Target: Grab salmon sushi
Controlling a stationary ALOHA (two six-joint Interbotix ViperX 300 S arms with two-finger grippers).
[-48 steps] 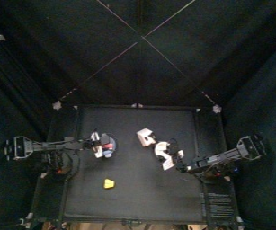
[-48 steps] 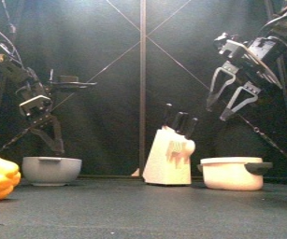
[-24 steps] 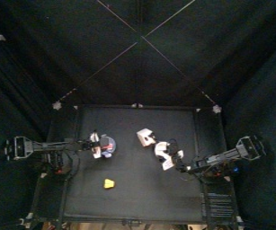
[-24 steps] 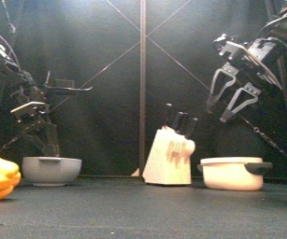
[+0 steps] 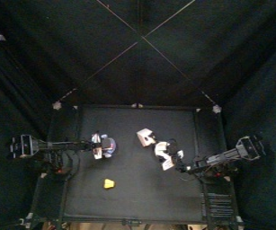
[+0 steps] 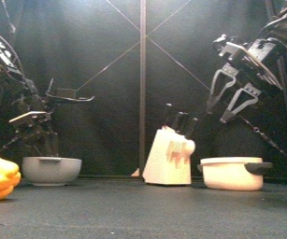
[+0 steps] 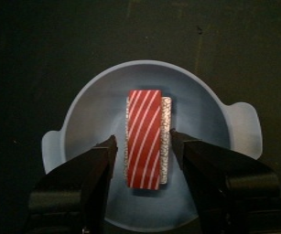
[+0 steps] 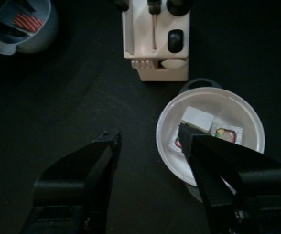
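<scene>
The salmon sushi (image 7: 146,138) was framed lengthwise between the open, empty left pincer (image 7: 147,174), directly above its bowl (image 7: 88,110)

Black table (image 5: 134,193) is carrying four things: grey-blue bowl (image 7: 149,137) sitting directly under the left gripper (image 7: 147,157), white knife block (image 8: 156,35) and white lidless pot (image 8: 212,137) lying ahead of the right gripper (image 8: 154,151), yellow pepper (image 5: 109,182) sitting nearer the left gripper, toward the table front.

Red-striped salmon sushi (image 7: 147,139) lies flat in bowl (image 7: 88,114).
</scene>
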